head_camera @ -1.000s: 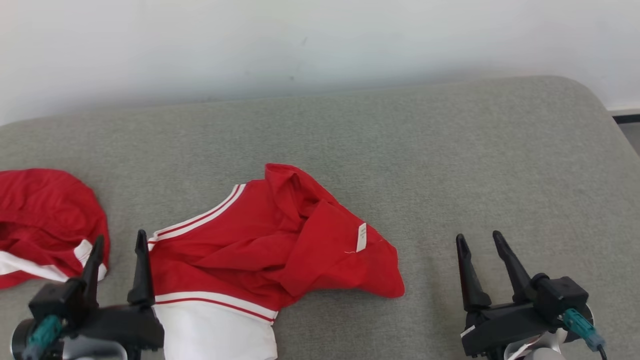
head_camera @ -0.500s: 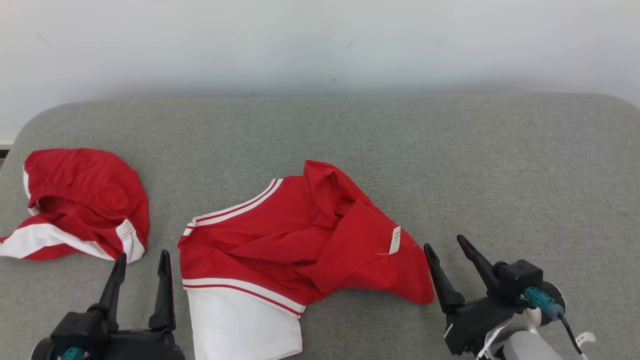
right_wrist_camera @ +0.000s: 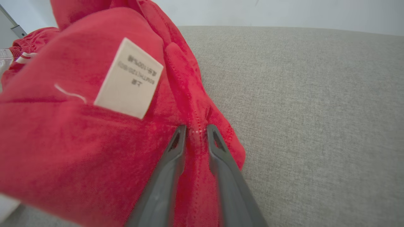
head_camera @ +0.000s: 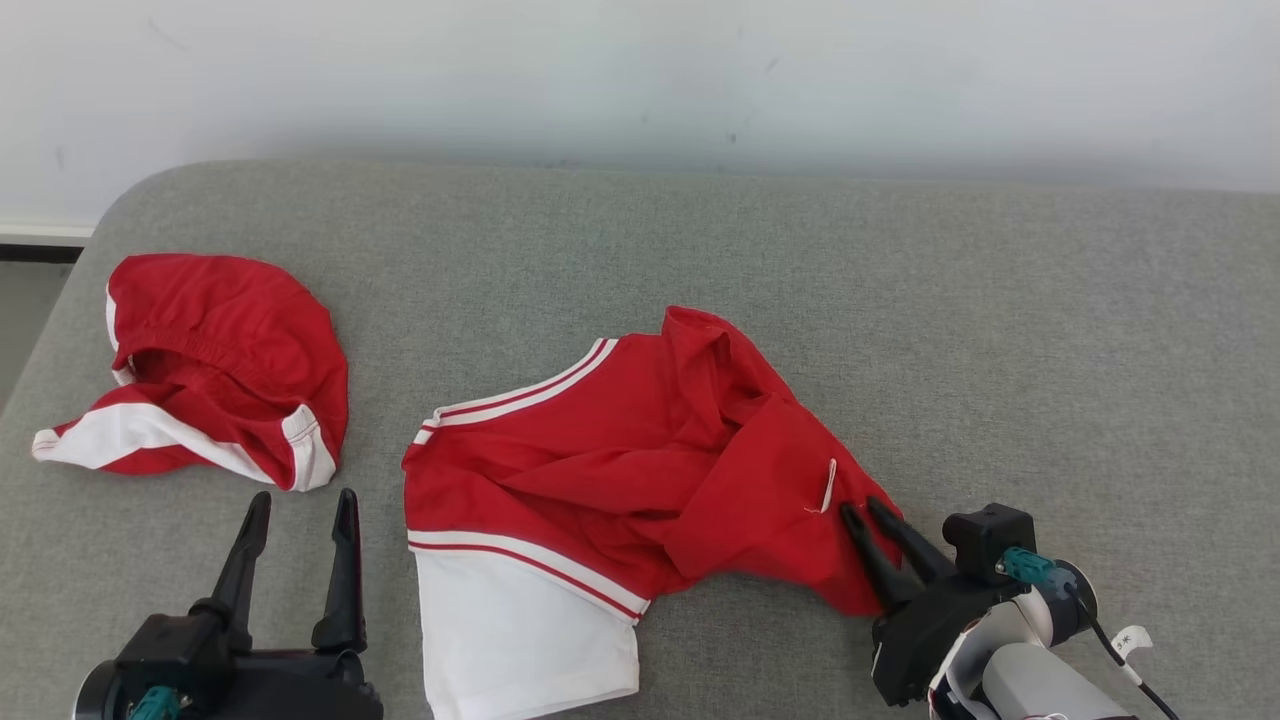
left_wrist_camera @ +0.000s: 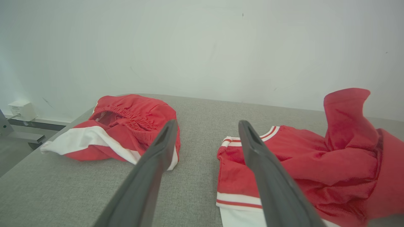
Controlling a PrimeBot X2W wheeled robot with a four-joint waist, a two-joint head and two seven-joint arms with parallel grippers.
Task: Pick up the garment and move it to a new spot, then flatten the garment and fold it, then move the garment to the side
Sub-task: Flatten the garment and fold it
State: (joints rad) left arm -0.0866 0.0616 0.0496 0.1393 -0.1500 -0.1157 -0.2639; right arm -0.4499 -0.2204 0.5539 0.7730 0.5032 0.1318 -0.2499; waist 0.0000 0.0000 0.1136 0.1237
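Starting at the near edge, Jo: the left gripper [head_camera: 305,495] sits low on the left with its two fingers spread wide and nothing between them, over the grey cushion [head_camera: 950,300].

Got it, Sam. Over on the right, the right gripper [head_camera: 862,505] has its tips on the garment [head_camera: 600,470], at the red corner nearest that arm.

What's the claw doing there?

The wrist view tells it: the fingers stand close together either side of a stitched ridge of red cloth, with cloth between them, just below the white label [right_wrist_camera: 129,78]. Whether they truly bite, I cannot tell.

So which way does the garment lie from that claw?

Away to its left and a touch farther out. Its long axis runs across the cushion, from that red corner over to the striped edge and white panel. Those sit near the left gripper but apart from it. The right arm is the one in contact, so I'd judge any lift starts at the right end, with the rest trailing leftward.

And beyond?

A second red garment [head_camera: 220,370] is bunched at the far left, well apart. Then more cushion, back to the pale wall [head_camera: 640,70].
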